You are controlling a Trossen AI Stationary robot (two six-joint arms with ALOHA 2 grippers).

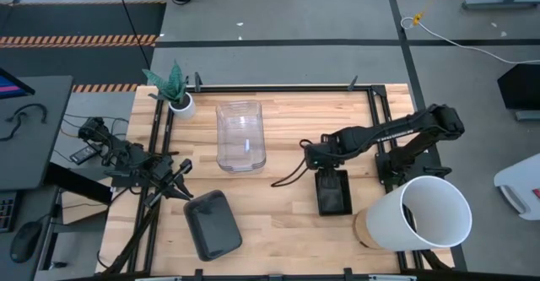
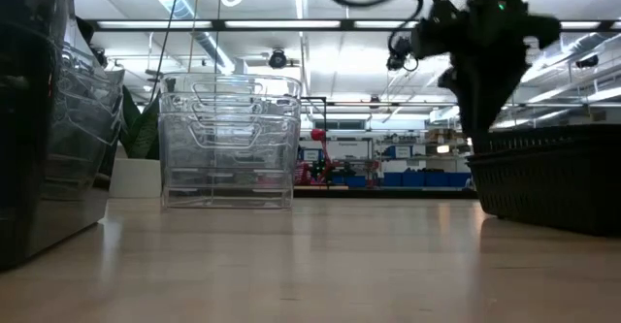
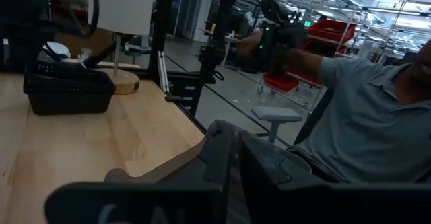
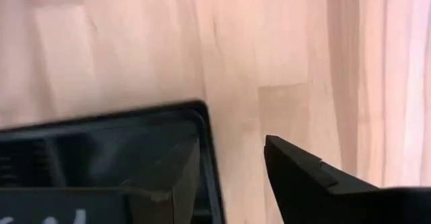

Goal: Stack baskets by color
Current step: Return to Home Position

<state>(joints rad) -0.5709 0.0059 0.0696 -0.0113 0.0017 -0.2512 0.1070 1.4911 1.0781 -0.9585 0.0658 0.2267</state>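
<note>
- Fingers (image 4: 303,177) of the right gripper (image 4: 232,146) stand apart, gripping nothing, over a corner of the black mesh baskets (image 1: 332,192).
- The smoky grey baskets (image 1: 213,224) lie to their left.
- The clear baskets (image 1: 240,136) stand nested farther back.
- The left arm (image 1: 139,173) waits folded at the table's (image 1: 278,230) left side.

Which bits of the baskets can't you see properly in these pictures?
1. Black mesh baskets: the high view looks straight down, so the top one hides any beneath; the low view's right edge cuts them off.
2. Smoky grey baskets: cut off by the low view's left edge, so no count.
3. Clear baskets: nested see-through walls blur together in both views, so their number is unsure.
</note>
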